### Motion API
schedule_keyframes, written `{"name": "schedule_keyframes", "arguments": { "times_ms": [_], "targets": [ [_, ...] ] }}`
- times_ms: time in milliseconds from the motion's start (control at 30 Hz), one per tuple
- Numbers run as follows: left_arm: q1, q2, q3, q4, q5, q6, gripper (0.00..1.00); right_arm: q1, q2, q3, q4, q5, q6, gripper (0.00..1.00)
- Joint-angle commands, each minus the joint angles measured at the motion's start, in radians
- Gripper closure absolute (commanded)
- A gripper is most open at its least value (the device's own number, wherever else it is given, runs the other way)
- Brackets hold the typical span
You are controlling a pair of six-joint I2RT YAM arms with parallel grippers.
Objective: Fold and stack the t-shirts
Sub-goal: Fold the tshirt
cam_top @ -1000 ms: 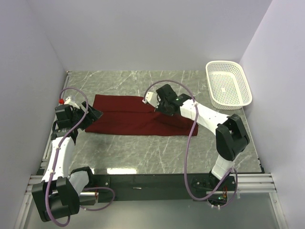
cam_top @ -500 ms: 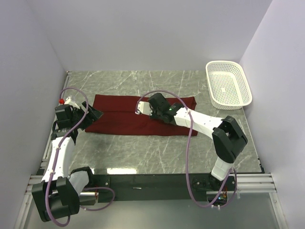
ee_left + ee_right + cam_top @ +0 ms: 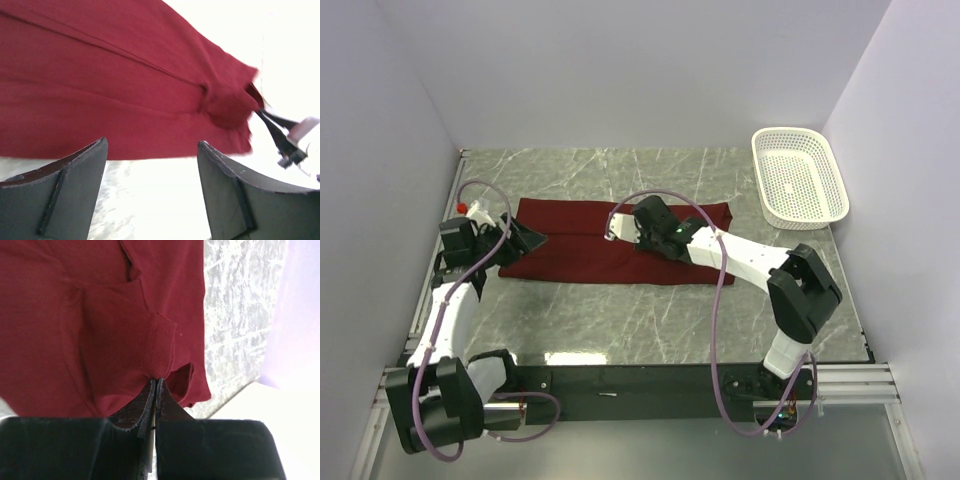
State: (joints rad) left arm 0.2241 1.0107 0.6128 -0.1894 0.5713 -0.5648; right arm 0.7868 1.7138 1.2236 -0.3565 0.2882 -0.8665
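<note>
Maroon t-shirt (image 3: pixel 582 250) lying as a long band, left to right, across the middle of the marble table (image 3: pixel 650 315).
The right gripper (image 3: pixel 156 382), jaws pressed together, pinches a fold of cloth near the band's middle. The left gripper (image 3: pixel 151 146) hangs at the band's left end, fingers spread with nothing between them. A white mesh basket (image 3: pixel 800 180) sits well apart at the far right.

1 maroon t-shirt (image 3: pixel 575 252) on table (image 3: pixel 620 315)
</note>
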Motion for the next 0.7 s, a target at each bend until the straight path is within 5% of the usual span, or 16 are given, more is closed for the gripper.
{"name": "schedule_keyframes", "arguments": {
  "times_ms": [0,233,667],
  "targets": [
    [-0.041,0.067,0.002,0.149,0.224,-0.004,0.21,-0.003,-0.104,-0.001,-0.001,-0.084,0.04,1.0],
    [-0.293,0.236,0.145,0.142,0.182,0.042,0.23,-0.004,-0.197,-0.098,-0.007,-0.205,0.023,1.0],
    [-0.548,0.601,0.334,0.364,0.234,0.103,0.26,-0.023,-0.207,-0.108,-0.03,-0.34,0.053,1.0]
  ]
}}
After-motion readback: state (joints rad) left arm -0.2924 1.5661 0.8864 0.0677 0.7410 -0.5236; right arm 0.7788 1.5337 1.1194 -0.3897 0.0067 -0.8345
